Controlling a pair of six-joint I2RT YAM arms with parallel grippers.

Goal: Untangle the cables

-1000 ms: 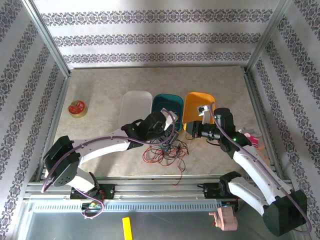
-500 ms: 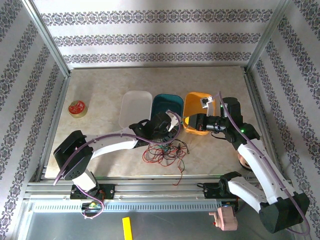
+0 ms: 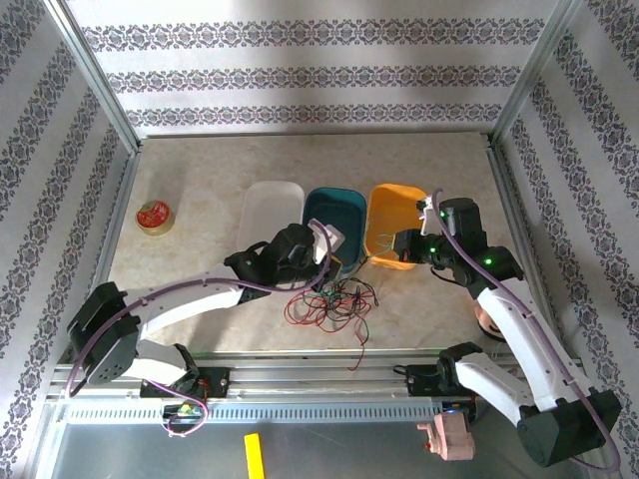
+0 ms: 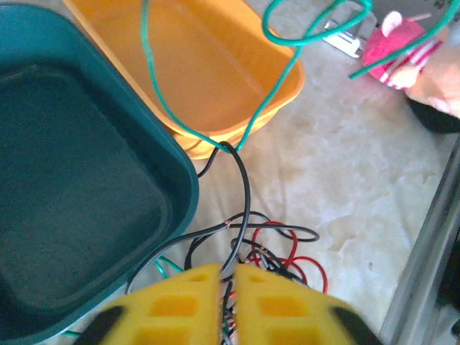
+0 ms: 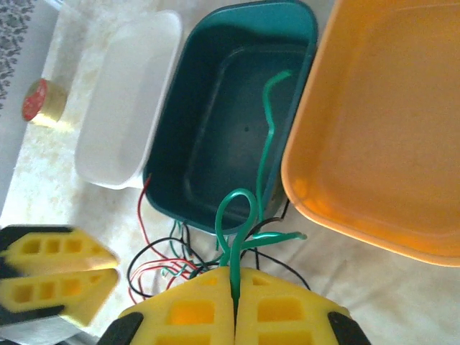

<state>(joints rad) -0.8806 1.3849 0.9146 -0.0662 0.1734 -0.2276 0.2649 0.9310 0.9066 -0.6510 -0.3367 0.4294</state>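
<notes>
Likely the untangling step: left yellow foam fingers [image 4: 269, 305] closing on a thin black cable [image 4: 246, 187]; right yellow foam fingers [image 5: 280, 313] clamped on a thin green cable [image 5: 270, 140] trailing across the teal plastic tray [image 5: 208, 122]. Red-green-black tangle of cables [image 3: 329, 299] low centre on beige tabletop [image 3: 200, 170]. Next: open left fingers.

No legible text or numbers anywhere, red-lidded round tin [image 3: 154, 216] on the worktop [image 3: 200, 180] too small to read

White tray [image 3: 270, 212], teal tray [image 3: 334, 205], orange tray [image 3: 391, 215]. Cables [image 3: 329, 304]: red, green, black. Left pincer [image 4: 228, 273], right pincer [image 5: 234, 279]: yellow pads. Tabletop [image 3: 200, 180]: beige marbling. Walls [image 3: 300, 75]: white, grey floral stripes.
</notes>
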